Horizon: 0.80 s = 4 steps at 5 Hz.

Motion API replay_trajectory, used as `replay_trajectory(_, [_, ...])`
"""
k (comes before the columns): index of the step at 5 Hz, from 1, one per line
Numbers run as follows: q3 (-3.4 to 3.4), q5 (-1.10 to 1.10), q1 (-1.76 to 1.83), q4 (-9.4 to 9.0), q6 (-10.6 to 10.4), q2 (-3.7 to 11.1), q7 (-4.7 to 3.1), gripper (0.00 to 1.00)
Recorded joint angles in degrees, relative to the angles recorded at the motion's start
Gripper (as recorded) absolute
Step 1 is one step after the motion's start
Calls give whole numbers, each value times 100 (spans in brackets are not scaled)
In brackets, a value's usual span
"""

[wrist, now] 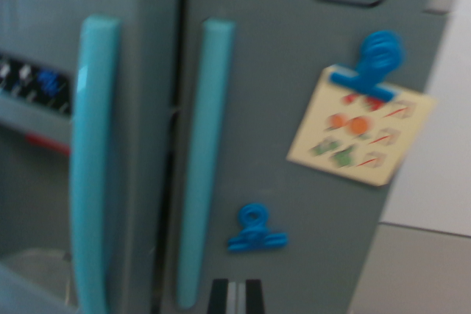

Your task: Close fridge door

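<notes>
While the gripper [234,295] shows only as a dark tip at the near bottom edge, its opening cannot be told. The fridge door [294,108], left of the dark seam, looks slightly ajar; it should be pushed flat beside its teal handle [202,159].

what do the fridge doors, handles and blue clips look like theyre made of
Fridge doors: grey moulded plastic, matte, with an embossed oval logo.
Handles: turquoise plastic, slightly glossy, rounded edges.
Blue clips: likely plastic, uniform colour. The upper one holds a cream picture card, probably paper. Blur leaves detail uncertain.
</notes>
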Motion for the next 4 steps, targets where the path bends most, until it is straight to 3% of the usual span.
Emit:
replay_trajectory(1, [243, 0, 0, 0, 0, 134, 0, 100])
replay_trajectory(2, [243, 0, 0, 0, 0, 134, 0, 100])
replay_trajectory(3, [498, 0, 0, 7, 0, 385, 0, 100])
replay_trajectory(4, [498, 0, 0, 7, 0, 385, 0, 100])
